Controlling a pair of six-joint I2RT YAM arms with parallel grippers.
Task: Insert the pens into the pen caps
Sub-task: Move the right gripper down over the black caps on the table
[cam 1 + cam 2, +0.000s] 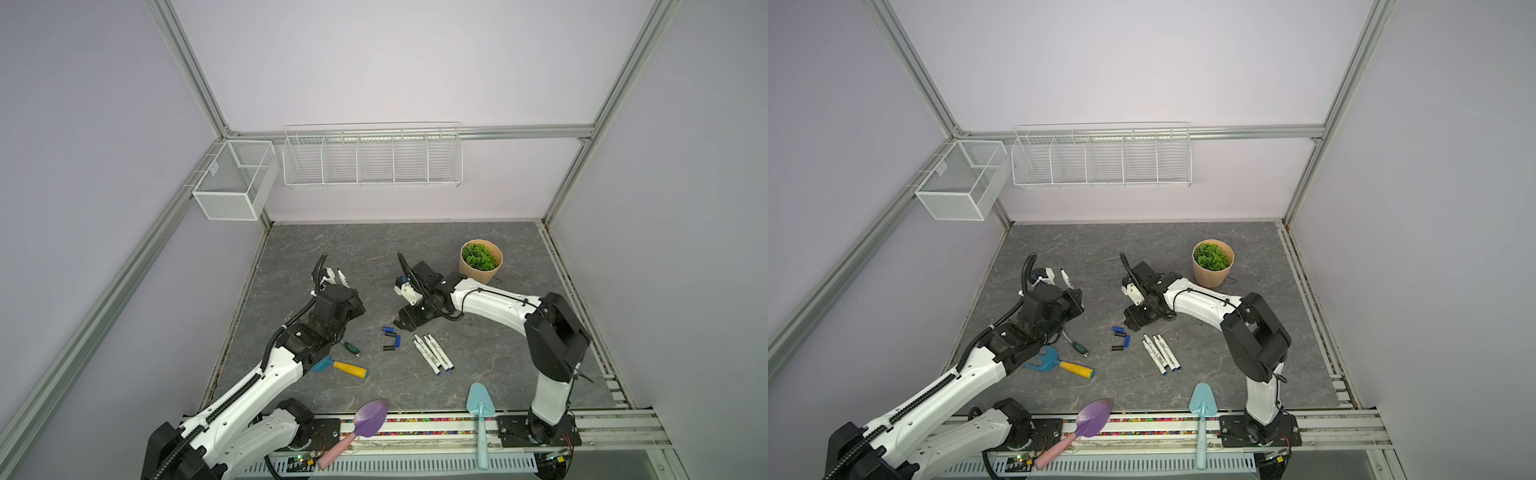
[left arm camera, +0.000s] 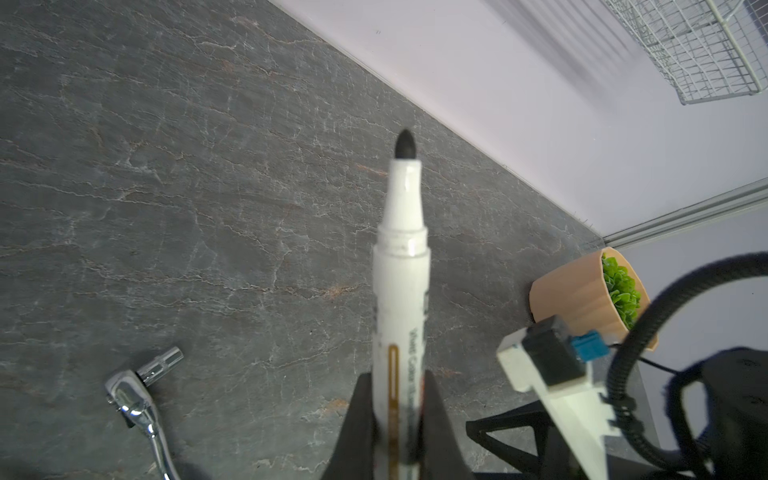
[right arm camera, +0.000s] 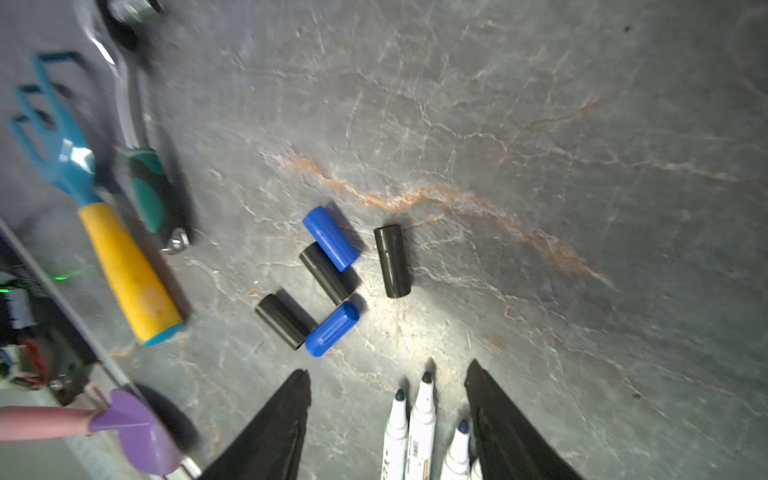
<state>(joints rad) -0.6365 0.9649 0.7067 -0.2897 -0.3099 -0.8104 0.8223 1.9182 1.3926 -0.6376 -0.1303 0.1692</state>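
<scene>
The left end effector [image 2: 395,399] is clamped on the printed barrel of a white pen [image 2: 401,291]. The pen's bare black tip points away from the wrist, and it has no cap. In both top views the pen is held clear of the worktop [image 1: 374,257], at about 10 o'clock from the loose caps [image 1: 390,337].

The right end effector [image 3: 388,368] has its fingers apart and grips nothing. It hangs low at about 11 o'clock from the four other pens [image 1: 434,354] and about 1 o'clock from the caps.

There are five caps, three black and two blue. They lie on their sides in a tight cluster, and some touch each other. The four pens lie side by side at about 3 o'clock from the cluster, with their tips toward 11 o'clock and their coloured end plugs toward 5 o'clock.

As far as I can judge, nothing is done yet. No pen wears a cap, so all five pairings remain. The lifted pen looks like the first in line, and the open end effector seems placed to fetch a cap for it.

The dark print along the held pen seems to begin "Vivid Color", next to a brown outlined bar. The rest of it is too blurred to read, and the print on the lying pens is too small.

Farther out, a wrench [image 2: 137,395] and a yellow-handled rake [image 1: 340,368] lie toward 8 o'clock of the caps. A plant pot [image 1: 481,261] stands toward 1 o'clock.
</scene>
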